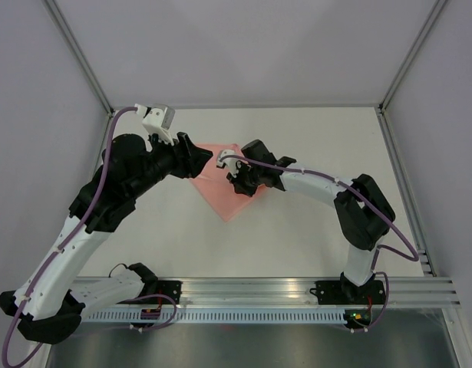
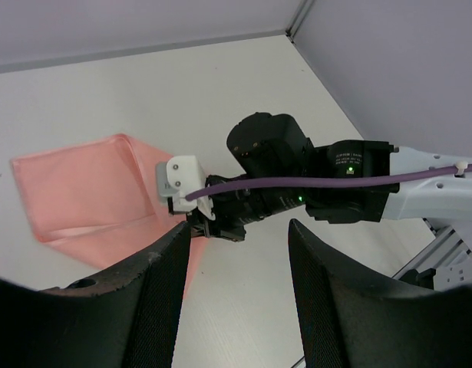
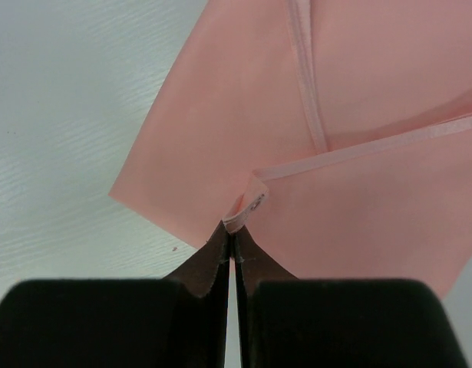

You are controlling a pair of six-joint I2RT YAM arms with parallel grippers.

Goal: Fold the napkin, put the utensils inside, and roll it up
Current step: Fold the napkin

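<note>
The pale bench [image 1: 297, 230] has a faint wood-like grain and looks smooth, so I expect cloth to slide on it easily. The napkin [image 1: 224, 201] lies flat towards the far middle of the bench, between the ends of my two arms. It is thin, salmon-pink and lightly creased, with one layer already lapped over another so that its outline is angular, not square. My left gripper [image 2: 236, 284] hangs above the near side of the napkin with its fingers partly open and nothing between them. My right gripper [image 3: 229, 234] is low on the cloth, its fingers pressed together and pinching one corner [image 3: 247, 203] of the upper layer, which puckers up slightly at the tips. A narrow stitched hem [image 3: 374, 149] runs along the edges of that layer and meets at this corner, so the pinch has a firmer double thickness to bite on. I judge the step in hand to be the fold. To do it well I should keep the pinch tight, lift only enough to free the upper layer, and carry the corner across in a low arc. I should set it down edge to edge, while the left gripper presses the lower layer so the sheet does not drag.
</note>
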